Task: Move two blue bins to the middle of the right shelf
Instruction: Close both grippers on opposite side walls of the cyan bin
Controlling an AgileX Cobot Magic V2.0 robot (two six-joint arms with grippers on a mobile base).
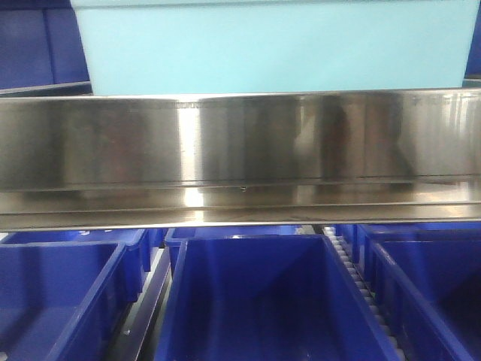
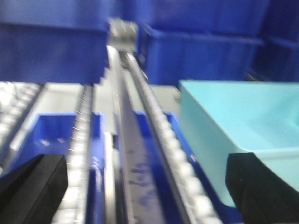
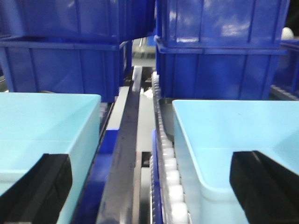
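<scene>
Roller-track shelf point(image 3: 166, 177) w/ dark blue bins point(image 3: 219, 46) stacked at the back. R claw point(image 3: 149, 186) spread wide, holding nothing. Left pale bin point(image 3: 42, 121) sits just left of it and right pale bin point(image 3: 233, 130) just right, w/ a metal rail point(image 3: 124, 154) between them. L claw point(image 2: 145, 186) also wide and empty, view blurred. A pale bin point(image 2: 233, 112) sits just by its right finger point(image 2: 261, 186).

Left wrist view blurred, pale bin point(image 1: 278, 45) — right side cropped
</scene>
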